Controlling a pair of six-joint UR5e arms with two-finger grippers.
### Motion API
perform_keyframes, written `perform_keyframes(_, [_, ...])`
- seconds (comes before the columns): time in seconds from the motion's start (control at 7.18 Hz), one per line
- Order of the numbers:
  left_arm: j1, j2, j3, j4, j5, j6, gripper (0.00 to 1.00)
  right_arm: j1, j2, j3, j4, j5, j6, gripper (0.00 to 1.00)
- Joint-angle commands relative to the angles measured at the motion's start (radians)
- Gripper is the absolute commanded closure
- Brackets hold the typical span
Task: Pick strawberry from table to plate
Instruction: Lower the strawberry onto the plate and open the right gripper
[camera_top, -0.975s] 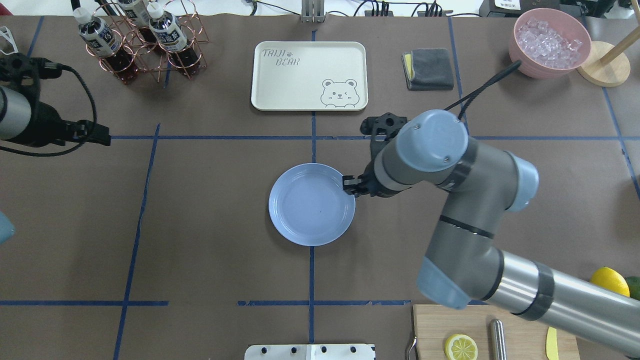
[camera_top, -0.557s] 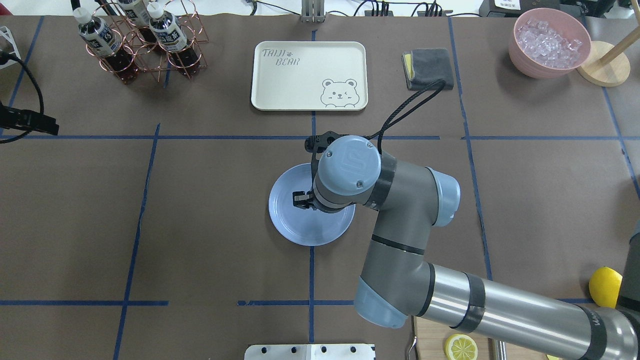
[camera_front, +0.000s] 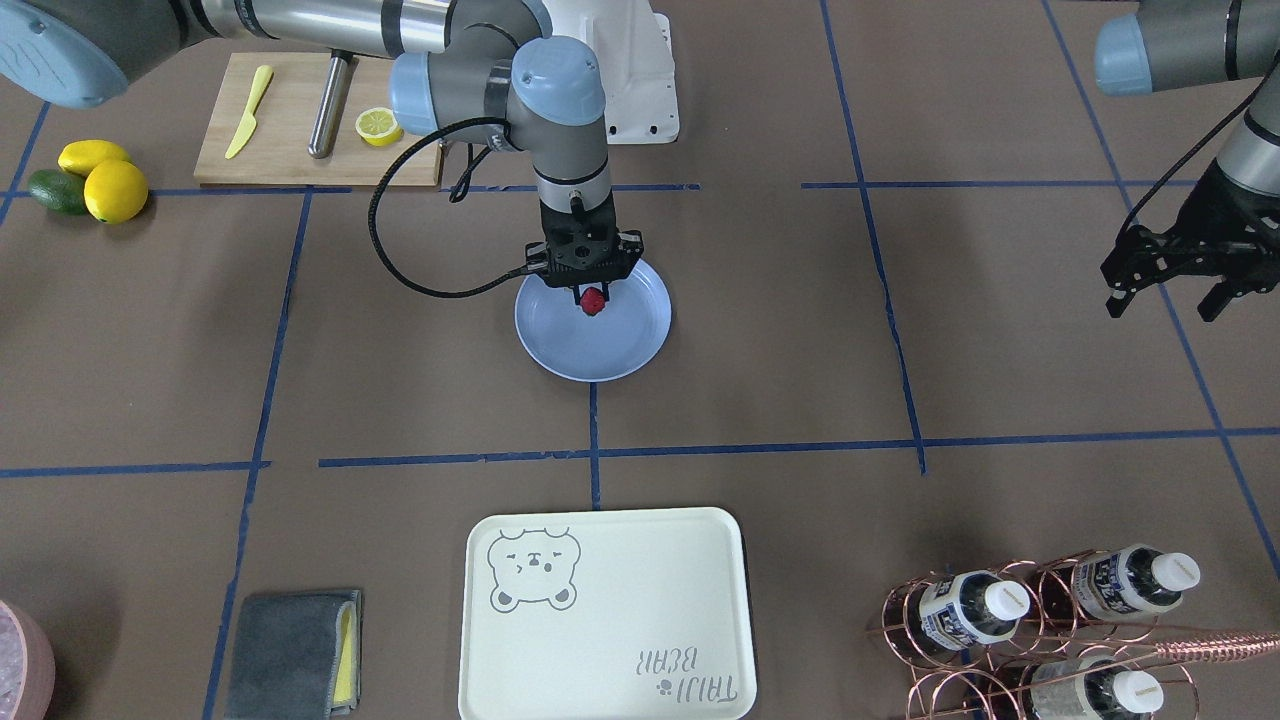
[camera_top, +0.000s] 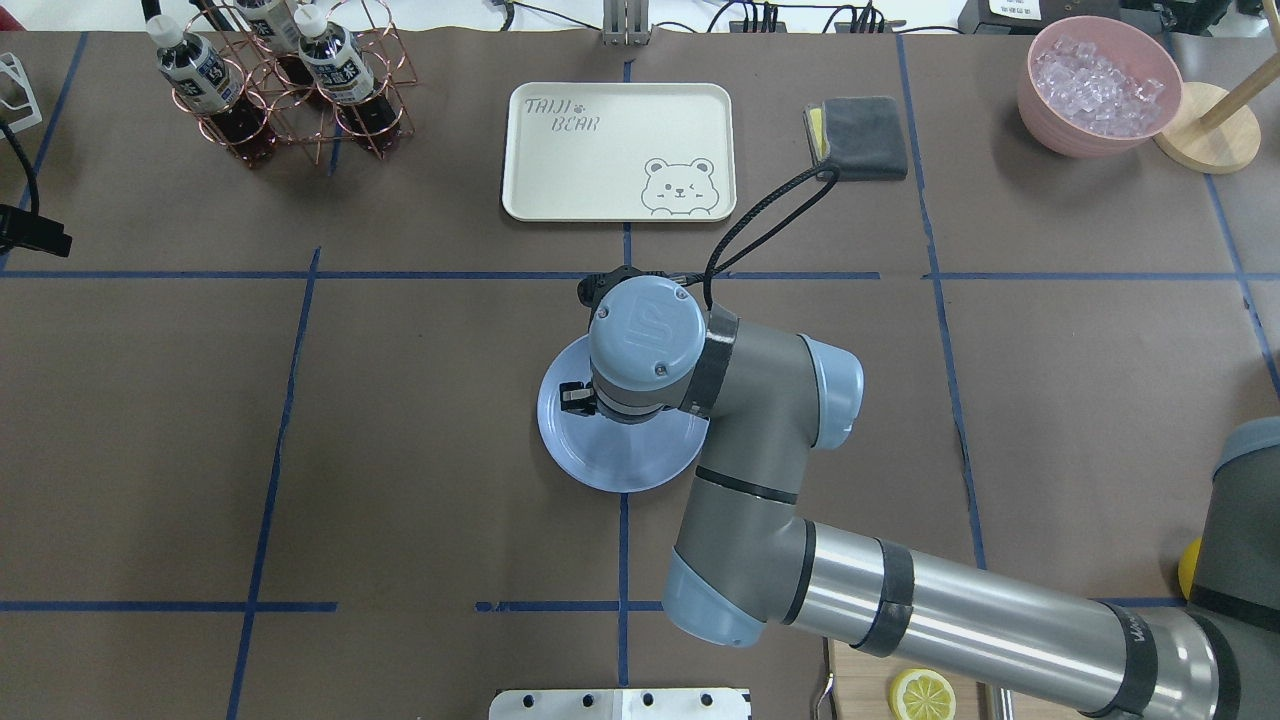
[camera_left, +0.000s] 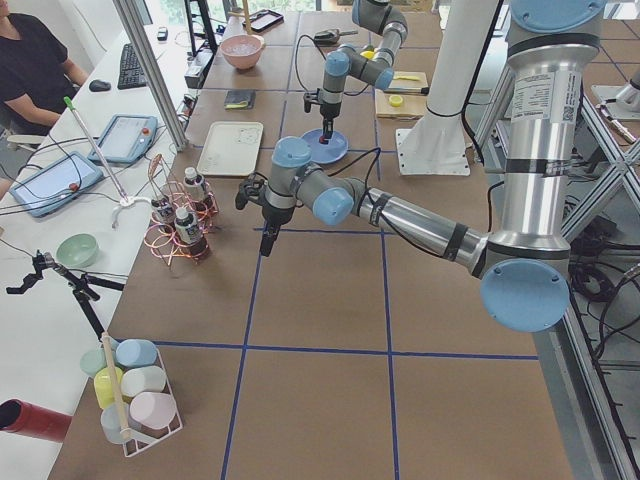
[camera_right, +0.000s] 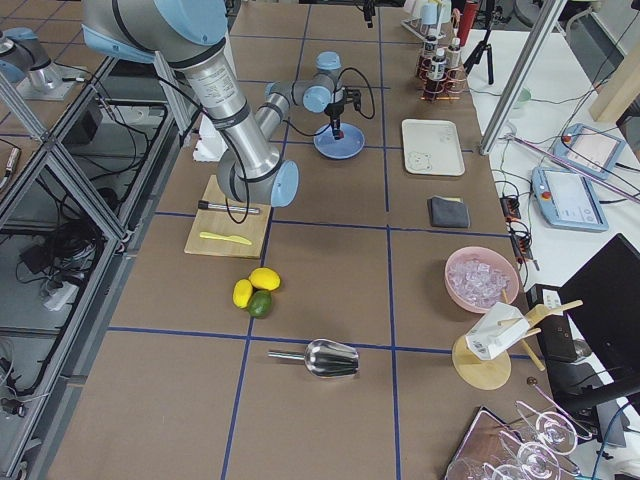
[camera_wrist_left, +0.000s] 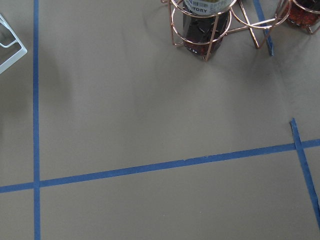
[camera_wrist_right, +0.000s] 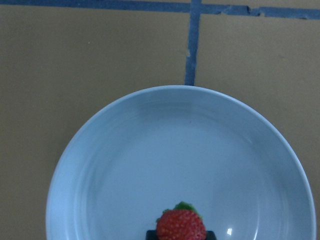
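right arm (camera_top: 760, 400): swung leftward from the plate (camera_top: 600, 472)'s right rim; right gripper (camera_front: 592, 296) now positioned over the plate's middle | left gripper (camera_front: 1165, 288): drawn back further toward the counter (camera_top: 400, 450)'s left edge | lemon (camera_top: 1187, 570): now mostly covered by the right arm

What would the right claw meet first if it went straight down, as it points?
Probably the plate: the right claw, shut on the strawberry, hangs over its inside, so the strawberry would touch first. Height unclear.
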Motion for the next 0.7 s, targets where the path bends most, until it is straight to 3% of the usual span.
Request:
perform_keyframes(0.0, [-0.012,0.000,0.016,0.000,0.000,0.009,0.00,0.001,0.036,-0.045,0.004,-0.006,-0.006,1.00])
perform_keyframes(0.56, [-0.023,-0.001,0.024,0.000,-0.002,0.015,0.00,0.001,0.028,-0.061,0.002,-0.006,0.002,1.00])
